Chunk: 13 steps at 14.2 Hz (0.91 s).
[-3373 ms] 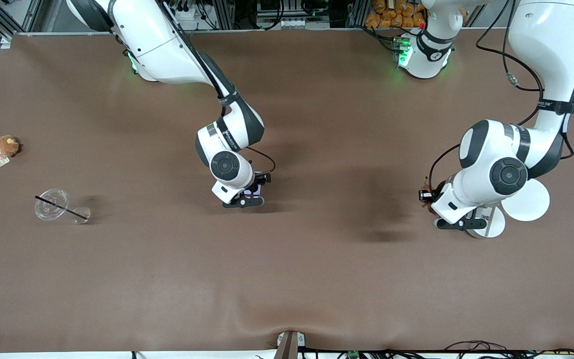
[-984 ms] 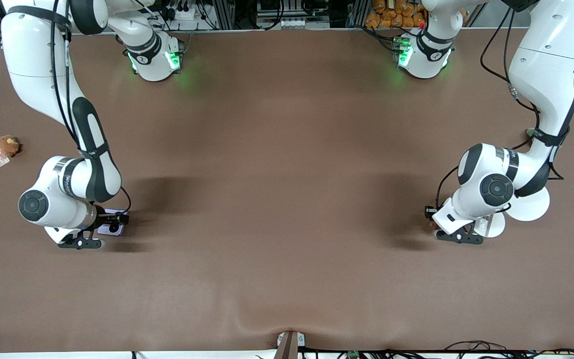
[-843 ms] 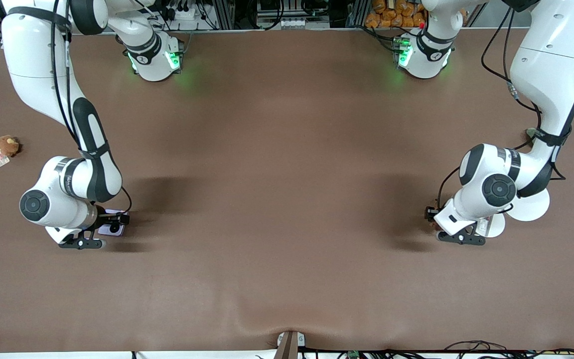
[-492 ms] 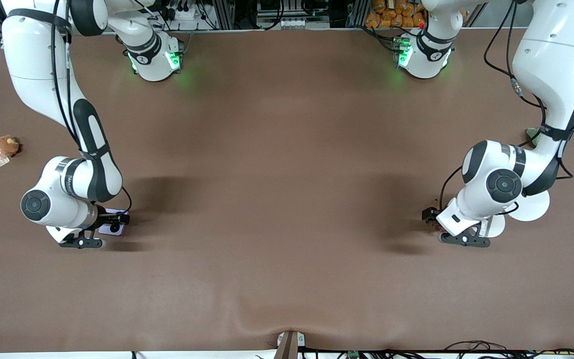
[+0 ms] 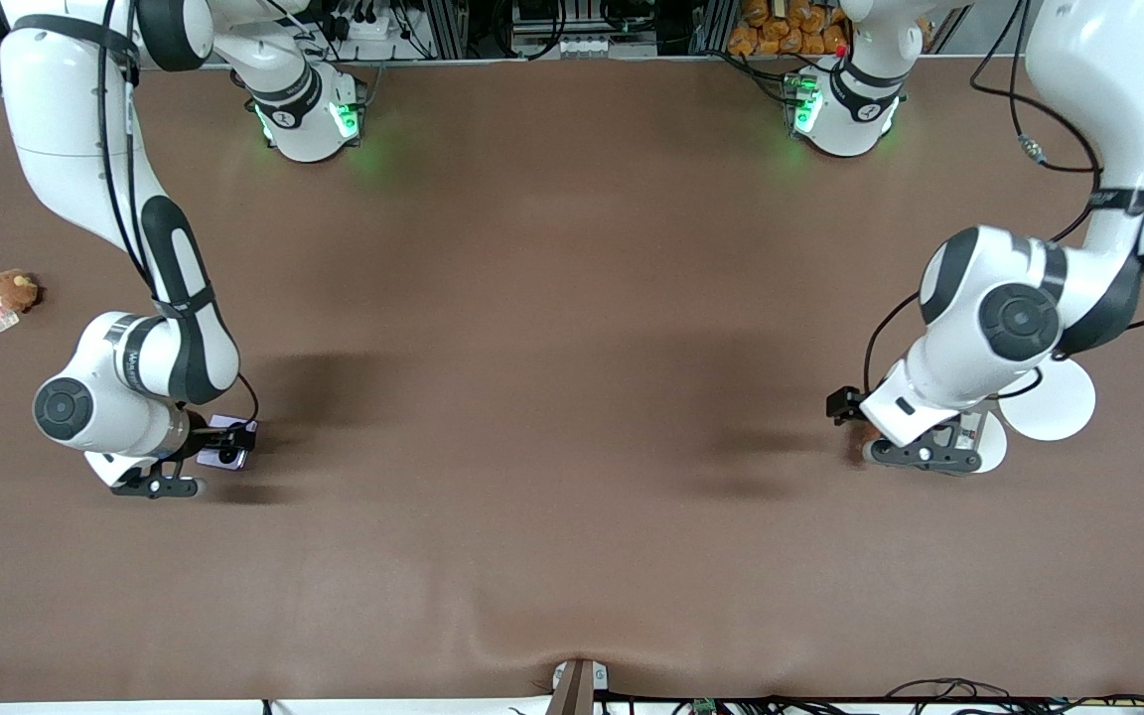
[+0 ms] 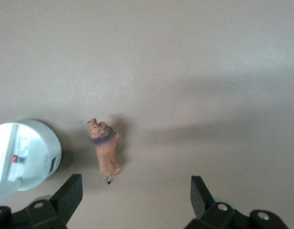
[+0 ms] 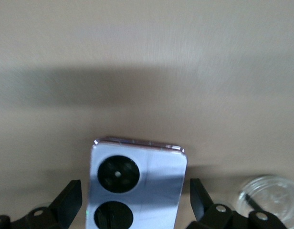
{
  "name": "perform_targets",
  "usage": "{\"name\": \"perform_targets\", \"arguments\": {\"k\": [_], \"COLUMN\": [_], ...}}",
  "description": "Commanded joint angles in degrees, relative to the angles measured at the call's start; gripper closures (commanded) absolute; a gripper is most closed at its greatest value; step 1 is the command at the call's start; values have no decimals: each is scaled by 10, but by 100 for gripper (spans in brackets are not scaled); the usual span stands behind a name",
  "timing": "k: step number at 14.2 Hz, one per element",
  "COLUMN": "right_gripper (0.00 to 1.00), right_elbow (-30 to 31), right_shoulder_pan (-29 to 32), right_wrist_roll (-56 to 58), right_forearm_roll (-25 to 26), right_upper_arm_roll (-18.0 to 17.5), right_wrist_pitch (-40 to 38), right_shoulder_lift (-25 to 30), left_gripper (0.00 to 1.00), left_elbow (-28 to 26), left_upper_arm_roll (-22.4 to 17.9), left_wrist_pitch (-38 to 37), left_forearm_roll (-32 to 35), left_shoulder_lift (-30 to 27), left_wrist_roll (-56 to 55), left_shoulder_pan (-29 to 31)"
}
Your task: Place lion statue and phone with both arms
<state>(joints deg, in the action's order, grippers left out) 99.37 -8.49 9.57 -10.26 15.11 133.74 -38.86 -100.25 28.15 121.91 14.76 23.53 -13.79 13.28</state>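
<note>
The lavender phone (image 7: 137, 183) lies flat on the brown table, camera circles up, between the spread fingers of my right gripper (image 7: 135, 200), with a small gap on each side. In the front view the phone (image 5: 225, 445) peeks out beside the right gripper (image 5: 207, 455) at the right arm's end. The reddish-brown lion statue (image 6: 105, 152) lies on the table, apart from my left gripper (image 6: 135, 198), which is open and empty above it. In the front view the lion (image 5: 864, 437) is mostly hidden under the left gripper (image 5: 880, 435).
A white round disc (image 6: 24, 152) lies right beside the lion; two white discs (image 5: 1057, 399) show by the left hand. A clear plastic cup (image 7: 268, 200) lies near the phone. A brown plush with a tag (image 5: 14, 289) sits toward the right arm's end.
The right arm carried the phone from the table's middle to its own end and now moves again. In the last half second the left hand rose and shifted slightly, away from the lion.
</note>
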Motion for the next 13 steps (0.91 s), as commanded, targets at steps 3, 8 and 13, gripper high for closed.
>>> {"name": "perform_targets", "arguments": {"k": [3, 8, 13], "right_gripper": [0, 0, 0], "right_elbow": [-67, -95, -97], "right_shoulder_pan": [30, 115, 99], "right_wrist_roll": [4, -3, -56], "right_forearm_roll": [16, 88, 88], "right_upper_arm_roll": [-30, -134, -127], "right_wrist_pitch": [-144, -338, -510], "right_shoulder_lift": [113, 269, 385], "left_gripper": [0, 0, 0], "left_elbow": [86, 220, 214], "left_upper_arm_roll": [4, 4, -79], "left_wrist_pitch": [-155, -320, -365], "left_forearm_roll": [-54, -70, -110], "left_shoulder_lift": [-64, -78, -174], "left_wrist_roll": [6, 16, 20], "left_shoulder_pan": [6, 15, -42]}}
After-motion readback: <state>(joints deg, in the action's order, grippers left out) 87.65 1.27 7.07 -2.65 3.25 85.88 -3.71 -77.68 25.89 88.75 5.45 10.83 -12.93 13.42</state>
